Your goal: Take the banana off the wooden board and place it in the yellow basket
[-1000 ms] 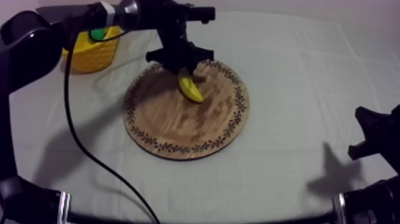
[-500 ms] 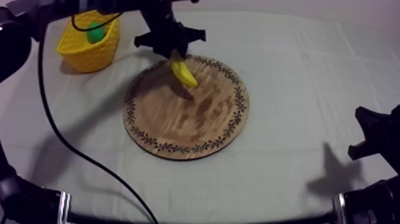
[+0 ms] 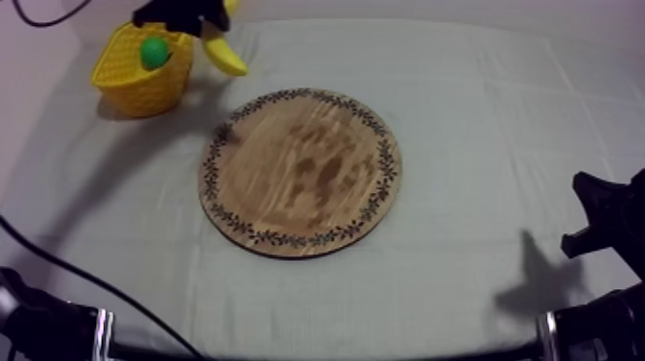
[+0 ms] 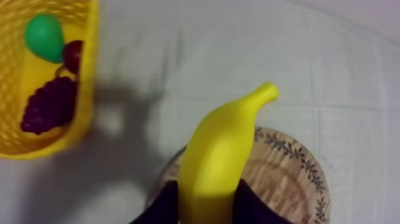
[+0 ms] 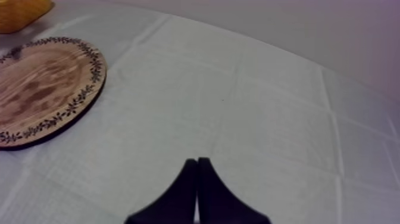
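Left claw (image 4: 207,205) is clamped on the banana (image 3: 226,58), holding it aloft just beside the yellow basket (image 3: 144,91) at the bench's far left corner, high enough, I'd say, to clear the rim. The wooden board (image 3: 300,173) lies bare mid-bench. Right claw (image 5: 197,190) rests pinched together on nothing near the right edge, out of the way.

banana (image 4: 220,155): 1
yellow basket (image 3: 134,91): 1
wooden board (image 3: 299,173): 1, round, patterned rim
pear (image 4: 44,37): 1, green
bunch of grapes (image 4: 50,104): 1, dark purple
small red fruit (image 4: 74,55): 1
fruit total: 4 pieces
table (image 3: 480,115): 1, under grey-white cloth
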Robot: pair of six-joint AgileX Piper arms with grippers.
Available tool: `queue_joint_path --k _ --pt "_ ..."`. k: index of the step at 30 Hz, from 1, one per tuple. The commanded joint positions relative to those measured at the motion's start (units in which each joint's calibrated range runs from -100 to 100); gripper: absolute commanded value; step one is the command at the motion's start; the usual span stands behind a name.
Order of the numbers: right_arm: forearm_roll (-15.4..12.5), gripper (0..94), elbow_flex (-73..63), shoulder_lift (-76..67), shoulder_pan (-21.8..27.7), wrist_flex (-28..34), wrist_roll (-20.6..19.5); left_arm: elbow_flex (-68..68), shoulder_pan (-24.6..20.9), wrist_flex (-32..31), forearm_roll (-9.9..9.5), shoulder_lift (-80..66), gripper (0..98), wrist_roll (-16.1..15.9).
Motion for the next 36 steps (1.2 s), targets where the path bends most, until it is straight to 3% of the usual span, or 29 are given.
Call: queue_joint_path --k 1,10,15,24,36 --pt "0.00 0.3 -0.03 0.00 0.00 0.00 -0.01 3.13 -1.94 2.04 0.07 -6.41 20.9 -0.56" --pt "0.00 0.3 -0.03 0.00 0.00 0.00 -0.01 10.65 -8.31 4.79 -0.59 -16.84 18.0 -5.95" --pt "0.00 0.3 -0.03 0.00 0.00 0.00 -0.01 6.73 -12.06 4.83 -0.81 -18.19 17.4 -9.92" --pt "0.00 0.3 -0.03 0.00 0.00 0.00 -0.01 -2.70 -15.70 3.00 -1.14 -12.59 17.1 -14.18" --pt "0.00 0.3 -0.03 0.00 0.00 0.00 -0.01 -12.58 -15.88 -2.44 -1.90 2.58 16.1 -13.94"
